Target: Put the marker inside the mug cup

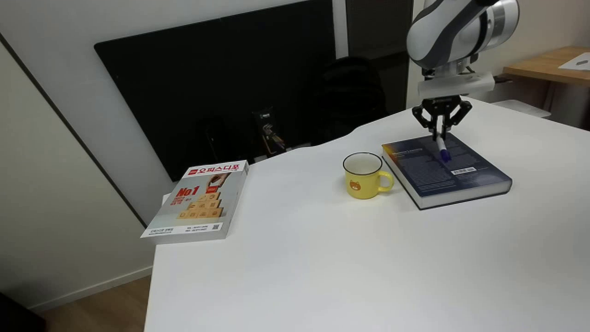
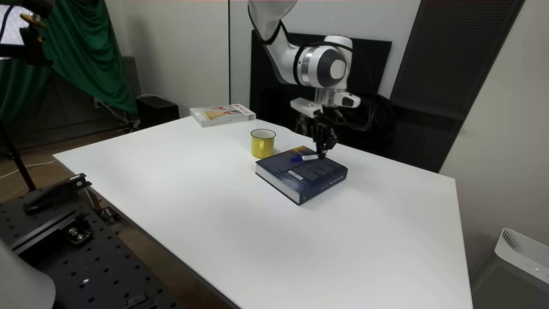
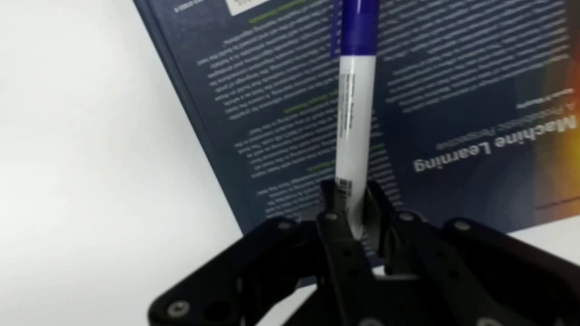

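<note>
White-barrelled marker [image 3: 355,122], violet-blue cap, small dark print plus barcode on barrel. Clamped between fingers [image 3: 333,235] near white end, with cap well out beyond. Over blue book [image 1: 442,180] in both exterior views, can't tell if touching. Just beside blue book: yellow mug [image 1: 367,183], upright, dark rim, pale inside. Under both: white table [image 1: 295,276]. By table edge, well apart from mug: grey book [image 1: 193,203], red lettering. Around: black panel [image 1: 221,83], green cloth [image 2: 85,56], white box [image 2: 523,262] with slotted top.

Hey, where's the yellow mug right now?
In both exterior views, the yellow mug stands upright on the white table, just left of the dark blue book; the thick book with red lettering lies farther left.
</note>
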Action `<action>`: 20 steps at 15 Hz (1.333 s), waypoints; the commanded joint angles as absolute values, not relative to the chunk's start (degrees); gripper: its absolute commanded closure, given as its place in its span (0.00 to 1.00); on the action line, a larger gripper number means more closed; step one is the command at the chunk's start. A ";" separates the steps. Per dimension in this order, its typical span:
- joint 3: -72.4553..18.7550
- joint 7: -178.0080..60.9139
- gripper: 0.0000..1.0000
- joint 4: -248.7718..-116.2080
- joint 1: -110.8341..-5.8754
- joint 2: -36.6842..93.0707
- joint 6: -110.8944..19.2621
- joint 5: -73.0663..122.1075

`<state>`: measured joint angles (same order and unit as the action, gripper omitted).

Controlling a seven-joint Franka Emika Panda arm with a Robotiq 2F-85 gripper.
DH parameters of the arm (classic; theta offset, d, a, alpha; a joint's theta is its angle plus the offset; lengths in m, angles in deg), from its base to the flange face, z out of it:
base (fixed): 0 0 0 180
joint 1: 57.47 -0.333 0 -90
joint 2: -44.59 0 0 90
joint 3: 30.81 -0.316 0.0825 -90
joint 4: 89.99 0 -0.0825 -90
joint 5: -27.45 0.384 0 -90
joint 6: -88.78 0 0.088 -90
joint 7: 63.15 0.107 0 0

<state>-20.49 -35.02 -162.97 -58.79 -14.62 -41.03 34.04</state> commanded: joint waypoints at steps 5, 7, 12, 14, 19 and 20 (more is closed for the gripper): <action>-21.06 -32.14 0.96 -162.04 -66.53 -9.34 -42.71 30.45; -21.41 -32.13 0.96 -163.93 -68.53 -7.88 -46.78 29.64; -21.72 -31.17 0.96 -174.43 -73.11 -4.05 -66.37 29.98; -20.67 -30.95 0.96 -179.57 -75.26 -2.71 -73.82 30.06; -16.18 -33.00 0.96 -190.16 -80.60 -0.24 -86.84 30.37; -14.33 -33.57 0.96 -191.67 -82.16 -0.25 -89.30 30.41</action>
<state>-18.82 -33.29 -183.57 -78.09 -4.08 -83.48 30.74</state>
